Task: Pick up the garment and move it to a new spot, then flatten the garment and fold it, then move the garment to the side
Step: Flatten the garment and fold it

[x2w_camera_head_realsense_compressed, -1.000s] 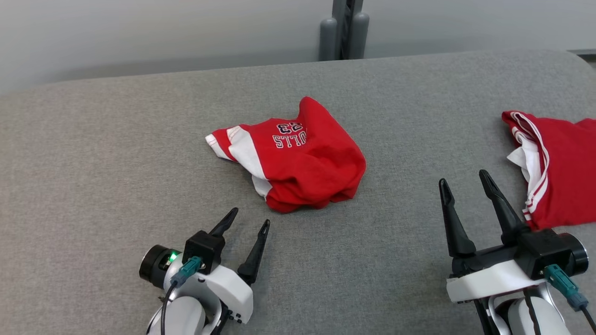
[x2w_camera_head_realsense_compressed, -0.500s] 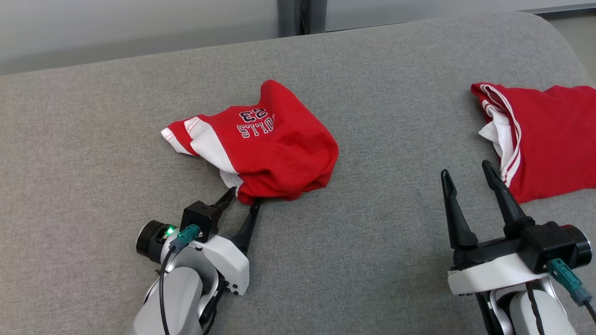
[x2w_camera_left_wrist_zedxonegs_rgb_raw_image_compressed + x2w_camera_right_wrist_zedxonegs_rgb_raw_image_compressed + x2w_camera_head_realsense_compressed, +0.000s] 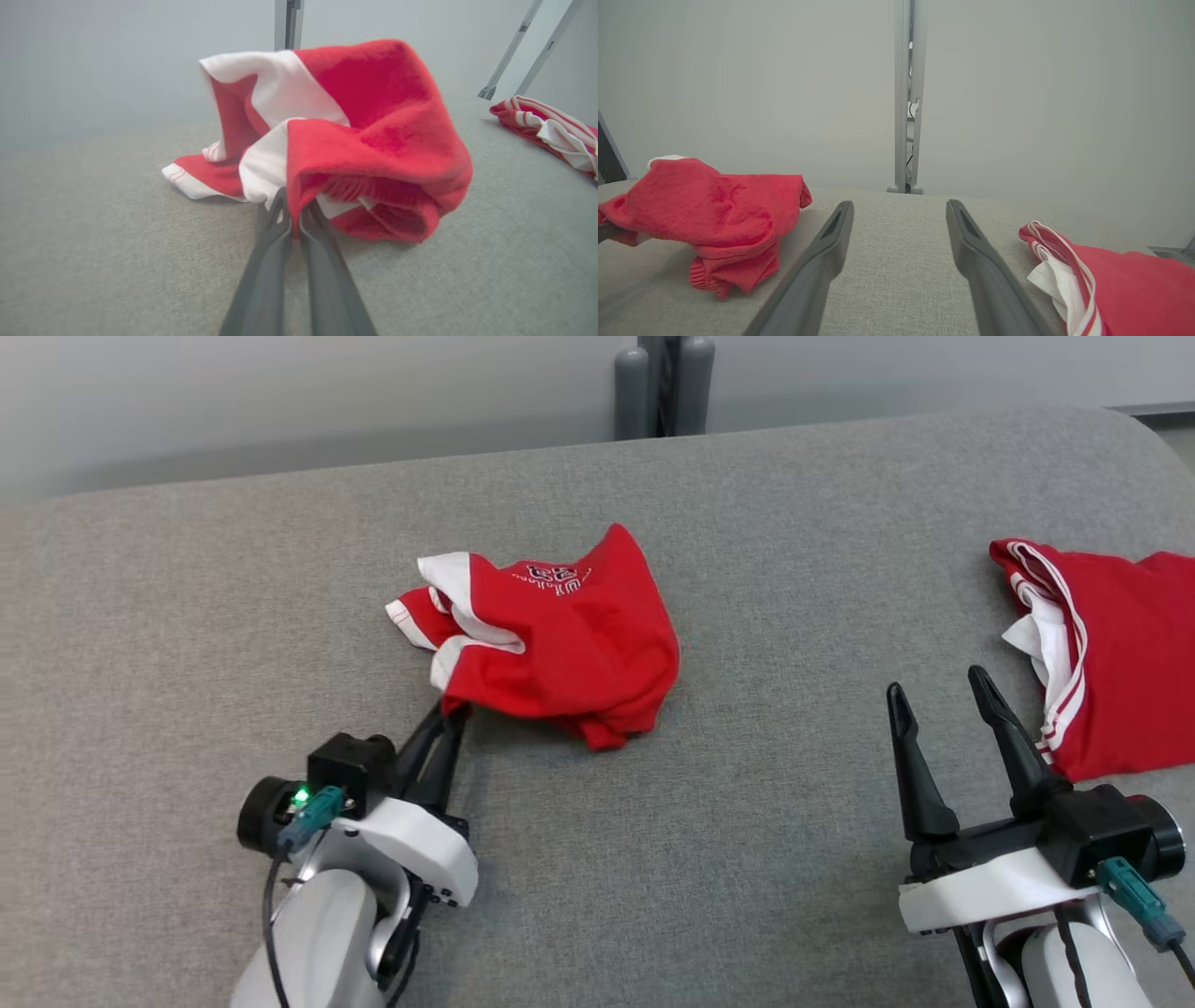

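A grey padded surface (image 3: pixel 766 504) is seen before a pale wall; a metal post (image 3: pixel 658 387) stands behind it. The garment (image 3: pixel 569 635) — red with white bands — is found crumpled near the middle of the surface; its near-left corner is clamped between the pressed-together fingers of the left gripper (image 3: pixel 451 712). The bulk of the cloth is spread away from this gripper, forward and to the right, so the bundle is expected to trail behind the grip when carried; the right gripper (image 3: pixel 935 680) is held well apart from it, fingers spread and empty, with a second red garment (image 3: pixel 1120 644) just beside it.
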You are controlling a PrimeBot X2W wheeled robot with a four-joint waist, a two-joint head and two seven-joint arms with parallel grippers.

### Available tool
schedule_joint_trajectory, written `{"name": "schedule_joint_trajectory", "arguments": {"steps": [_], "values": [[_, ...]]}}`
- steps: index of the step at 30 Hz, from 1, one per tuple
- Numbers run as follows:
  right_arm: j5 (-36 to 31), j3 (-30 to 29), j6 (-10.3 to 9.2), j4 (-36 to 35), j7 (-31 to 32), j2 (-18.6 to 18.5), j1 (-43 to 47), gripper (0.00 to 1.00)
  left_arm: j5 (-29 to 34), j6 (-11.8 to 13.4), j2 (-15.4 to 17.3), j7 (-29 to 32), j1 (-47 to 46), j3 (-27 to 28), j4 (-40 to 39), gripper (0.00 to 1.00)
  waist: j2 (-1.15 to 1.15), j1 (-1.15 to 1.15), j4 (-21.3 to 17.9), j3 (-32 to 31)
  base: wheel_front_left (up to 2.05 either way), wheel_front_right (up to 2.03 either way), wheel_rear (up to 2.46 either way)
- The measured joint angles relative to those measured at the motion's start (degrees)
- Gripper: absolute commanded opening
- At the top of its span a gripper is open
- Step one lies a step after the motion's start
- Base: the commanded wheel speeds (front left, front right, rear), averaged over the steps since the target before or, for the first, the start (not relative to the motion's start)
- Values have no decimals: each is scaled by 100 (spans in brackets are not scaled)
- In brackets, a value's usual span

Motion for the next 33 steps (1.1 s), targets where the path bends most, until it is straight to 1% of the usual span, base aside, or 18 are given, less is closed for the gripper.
{"name": "schedule_joint_trajectory", "arguments": {"steps": [4,11,12,15,18,20,23,25,27,31,33], "values": [[45,63,0,52,0,2,26,100,-87,212,171,-1,49,494,-523,0,0,0,150,-191,0,0,0],[134,131,0,136,0,1,74,100,-144,557,428,-1,31,1414,-1697,0,0,0,312,-489,0,0,0],[134,131,0,136,0,1,74,100,-144,557,428,-1,31,1414,-1697,0,0,0,312,-489,0,0,0],[159,218,0,164,0,3,84,100,-113,644,456,-1,-85,1634,-2153,0,0,0,293,-549,0,0,0],[196,240,0,167,0,2,79,100,12,693,420,-2,-288,1656,-2493,0,0,0,218,-566,0,0,0],[223,264,0,167,0,2,75,100,146,687,380,-11,-435,1521,-2596,0,0,0,151,-565,0,0,0],[240,334,0,170,0,3,66,100,382,488,277,90,-546,973,-2424,0,0,0,23,-548,0,0,0],[259,382,0,171,0,3,44,100,531,320,204,189,-580,568,-2210,0,0,0,-82,-524,0,0,0],[287,404,0,166,0,2,-6,100,573,212,110,235,-591,238,-1953,0,0,0,-193,-482,0,0,0],[313,427,0,157,0,2,-51,100,751,98,-13,186,-582,-472,-1374,0,0,0,-437,-363,0,0,0],[334,437,0,145,0,1,-120,100,772,90,-52,143,-577,-781,-1110,0,0,0,-567,-291,0,0,0]]}}
